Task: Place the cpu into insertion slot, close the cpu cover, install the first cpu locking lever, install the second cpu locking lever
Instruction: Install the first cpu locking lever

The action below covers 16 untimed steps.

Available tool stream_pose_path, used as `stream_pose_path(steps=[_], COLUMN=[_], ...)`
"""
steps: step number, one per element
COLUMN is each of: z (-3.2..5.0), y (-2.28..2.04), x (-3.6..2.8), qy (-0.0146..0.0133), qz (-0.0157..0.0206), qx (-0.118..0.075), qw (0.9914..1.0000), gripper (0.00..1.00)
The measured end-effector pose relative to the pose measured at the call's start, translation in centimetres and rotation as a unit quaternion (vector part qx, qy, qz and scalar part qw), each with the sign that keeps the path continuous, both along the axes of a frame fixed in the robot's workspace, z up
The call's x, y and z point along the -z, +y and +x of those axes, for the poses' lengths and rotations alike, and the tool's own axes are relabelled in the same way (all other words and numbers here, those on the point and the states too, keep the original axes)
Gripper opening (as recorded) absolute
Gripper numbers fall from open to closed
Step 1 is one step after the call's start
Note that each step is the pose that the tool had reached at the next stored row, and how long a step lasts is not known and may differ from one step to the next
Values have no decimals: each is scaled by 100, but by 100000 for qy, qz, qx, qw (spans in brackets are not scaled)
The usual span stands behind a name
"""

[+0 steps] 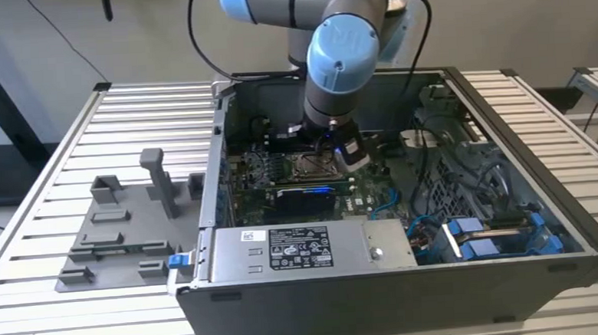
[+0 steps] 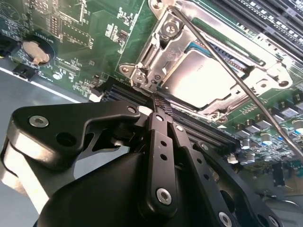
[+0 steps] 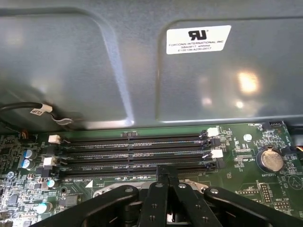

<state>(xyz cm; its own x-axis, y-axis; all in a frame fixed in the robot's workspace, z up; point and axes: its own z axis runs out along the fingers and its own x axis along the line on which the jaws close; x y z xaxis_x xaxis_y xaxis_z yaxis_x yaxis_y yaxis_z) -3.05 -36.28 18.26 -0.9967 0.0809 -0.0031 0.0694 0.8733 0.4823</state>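
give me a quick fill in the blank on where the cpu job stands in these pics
1. The cpu already sits in the insertion slot, with the cpu cover standing ______ beside it.
2. The gripper hangs with its fingers pressed ______ beside the socket's corner.
3. In the first wrist view, four long memory slots run across a ______ circuit board.
4. In the exterior view, the arm reaches down into an open computer ______.

Missing words: open; together; green; case

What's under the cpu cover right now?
Under the raised cpu cover shows the silver top of the cpu, seated in the insertion slot. The chip hides the contacts beneath.
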Motion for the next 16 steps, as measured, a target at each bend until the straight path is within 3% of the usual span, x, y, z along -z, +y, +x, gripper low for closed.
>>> stream_pose_path(steps=[8,12,14,16], z=[16,21,21,22], y=[0,2,1,3], x=[27,37,37,38], qy=[3,-12,-7,-10], qz=[32,268,683,1530], qx=[5,-6,0,-11], qw=[100000,100000,99998,99988], gripper=[11,11,11,11])
